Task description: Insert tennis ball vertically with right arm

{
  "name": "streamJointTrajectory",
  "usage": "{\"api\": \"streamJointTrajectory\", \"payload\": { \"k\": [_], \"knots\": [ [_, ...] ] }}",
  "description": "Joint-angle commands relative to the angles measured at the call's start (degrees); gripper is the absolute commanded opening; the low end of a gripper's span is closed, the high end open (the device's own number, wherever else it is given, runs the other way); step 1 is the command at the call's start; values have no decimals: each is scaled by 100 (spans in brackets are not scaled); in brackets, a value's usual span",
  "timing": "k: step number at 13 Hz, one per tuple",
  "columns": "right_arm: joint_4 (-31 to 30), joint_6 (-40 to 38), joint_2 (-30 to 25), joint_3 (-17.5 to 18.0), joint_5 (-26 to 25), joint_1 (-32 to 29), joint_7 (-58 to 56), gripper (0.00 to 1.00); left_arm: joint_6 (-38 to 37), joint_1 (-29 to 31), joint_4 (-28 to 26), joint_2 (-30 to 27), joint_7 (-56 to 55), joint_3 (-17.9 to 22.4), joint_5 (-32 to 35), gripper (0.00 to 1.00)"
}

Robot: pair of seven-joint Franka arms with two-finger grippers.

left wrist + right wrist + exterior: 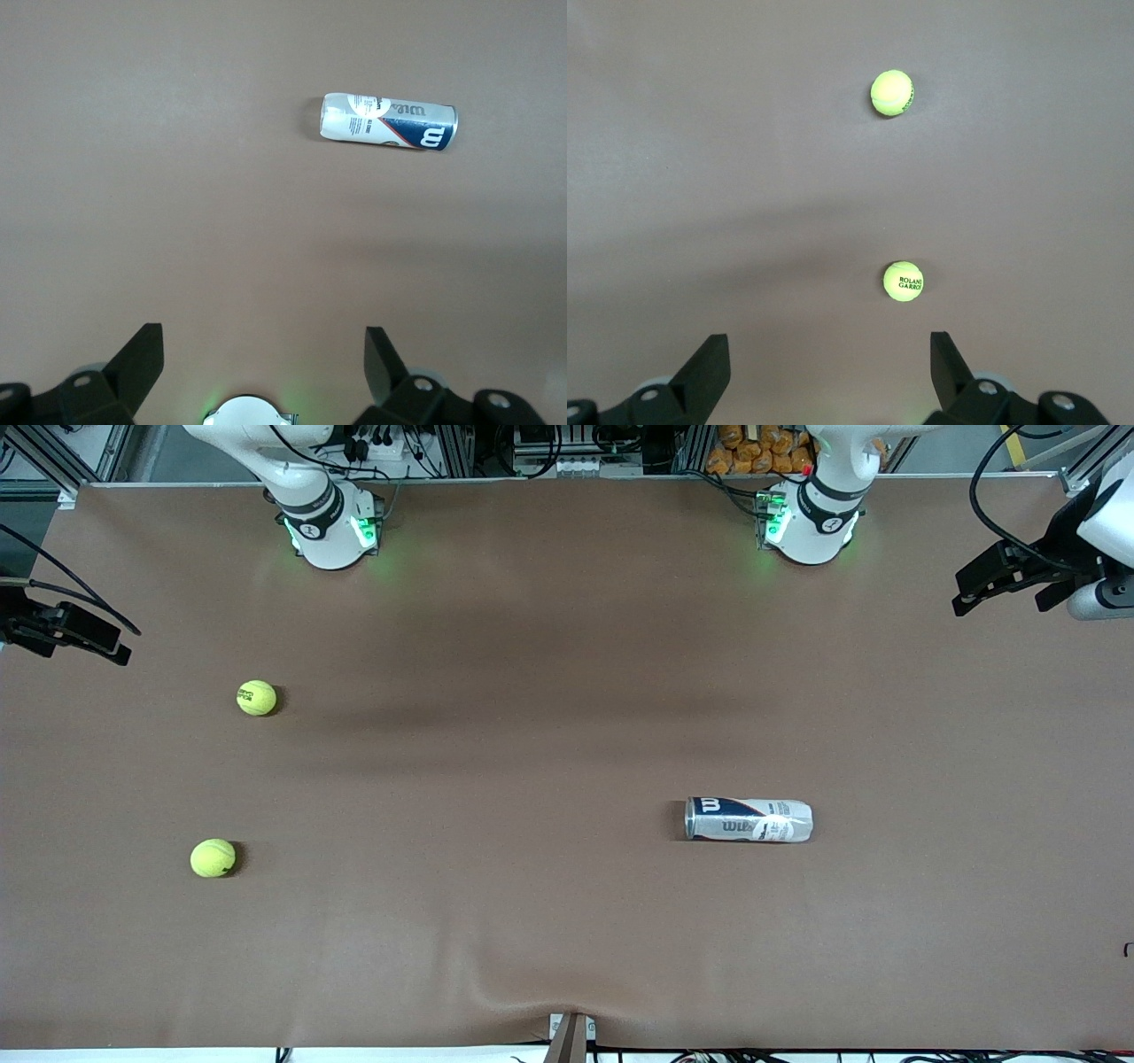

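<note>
Two yellow tennis balls lie on the brown table toward the right arm's end. One with black print (256,697) lies farther from the front camera, and another with black print lies nearer. Both show in the right wrist view. A white and blue ball can (749,820) lies on its side toward the left arm's end and also shows in the left wrist view (388,121). My right gripper (111,642) (828,341) is open and empty, above the table's edge at its own end. My left gripper (966,592) (263,336) is open and empty, waiting above its end.
The two arm bases (330,531) (811,527) stand along the table edge farthest from the front camera. The brown cloth (567,691) has a raised wrinkle by a clamp (568,1036) at the edge nearest that camera.
</note>
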Motion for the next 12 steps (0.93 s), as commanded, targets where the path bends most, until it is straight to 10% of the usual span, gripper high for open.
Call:
{"api": "streamJointTrajectory", "payload": {
  "k": [1,12],
  "knots": [
    [-71,-8,-21,50,-65,-49,-56,100,-31,7,44,32,26,-3,51,100],
    [-185,10,5,41,-57,-67,-56,100,40,-20,44,120,35,-12,51,100]
  ]
}}
